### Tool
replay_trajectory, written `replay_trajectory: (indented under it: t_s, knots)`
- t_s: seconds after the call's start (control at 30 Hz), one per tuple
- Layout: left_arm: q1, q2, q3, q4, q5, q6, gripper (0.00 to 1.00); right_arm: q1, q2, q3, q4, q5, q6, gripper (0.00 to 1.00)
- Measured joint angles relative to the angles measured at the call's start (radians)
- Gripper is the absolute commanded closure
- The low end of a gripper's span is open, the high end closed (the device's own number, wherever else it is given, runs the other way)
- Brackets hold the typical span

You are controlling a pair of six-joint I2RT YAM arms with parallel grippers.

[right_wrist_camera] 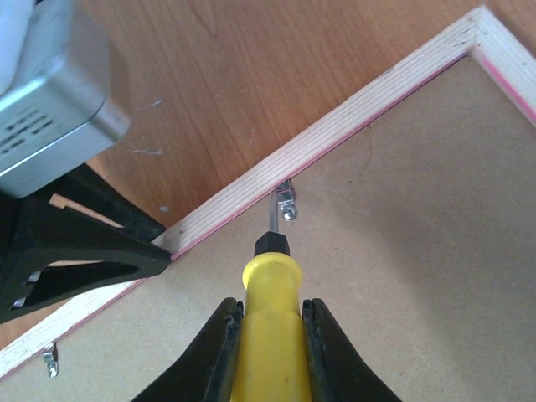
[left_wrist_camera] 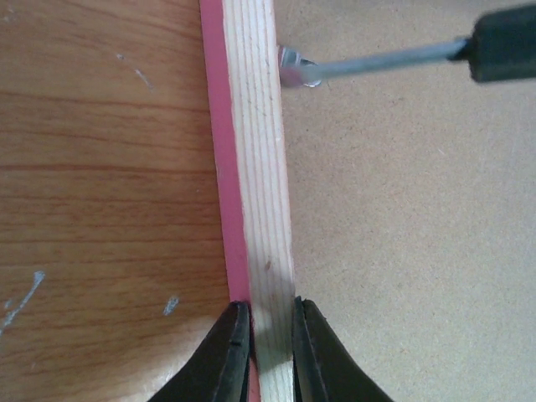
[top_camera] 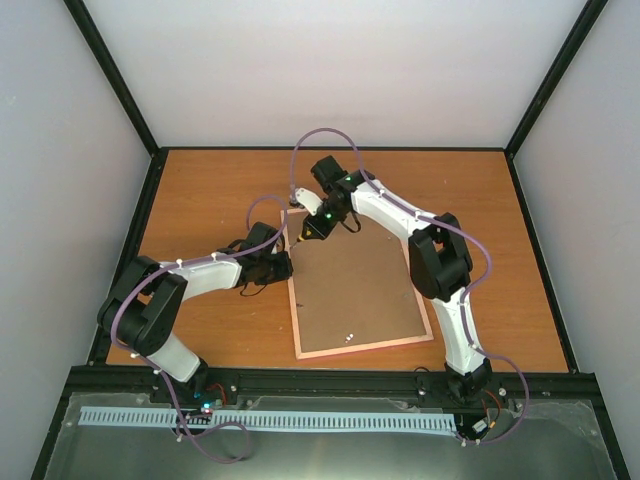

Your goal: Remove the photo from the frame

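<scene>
While the thin bright-pink rectangular picture frame (top_camera: 365,346) lies face down in the middle of the brown wooden table (top_camera: 220,190), its brown fibreboard backing board (top_camera: 355,290) uppermost, the step in hand appears to be freeing the retaining clips. The photo is hidden, presumably beneath the board. Left gripper (left_wrist_camera: 271,314): jaws closed on the pale wooden left rail of the frame, one finger on each side, steadying it. Right gripper (right_wrist_camera: 272,311): clamped round the handle of a small yellow-handled screwdriver (right_wrist_camera: 270,268), whose steel tip meets a small metal clip (right_wrist_camera: 287,205) on the inner edge of the left rail, towards the far corner. Next move, as judged: turn or lever that clip clear of the board without gouging it — a second clip (right_wrist_camera: 50,358) sits nearer along the same rail.
</scene>
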Motion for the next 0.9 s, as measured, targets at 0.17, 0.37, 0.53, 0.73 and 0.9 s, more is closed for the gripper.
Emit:
replay_trajectory:
  t_s: [0.17, 0.37, 0.53, 0.73, 0.9]
  knots:
    - [0.000, 0.000, -0.006, 0.018, 0.007, 0.000, 0.95, 0.001, 0.004, 0.004, 0.031, 0.035, 0.050, 0.97]
    - [0.000, 0.000, -0.012, 0.030, 0.008, -0.002, 0.95, 0.004, 0.013, 0.025, 0.063, 0.169, 0.145, 0.97]
    - [0.000, 0.000, -0.019, 0.049, 0.008, -0.003, 0.95, 0.011, -0.045, -0.053, 0.085, 0.238, 0.194, 0.97]
    - [0.000, -0.004, -0.019, 0.048, 0.008, -0.005, 0.95, -0.001, -0.248, -0.242, 0.065, 0.202, 0.186, 0.97]
    - [0.000, -0.017, 0.001, 0.000, 0.003, 0.012, 0.90, -0.001, -0.463, -0.415, 0.107, 0.137, 0.140, 0.97]
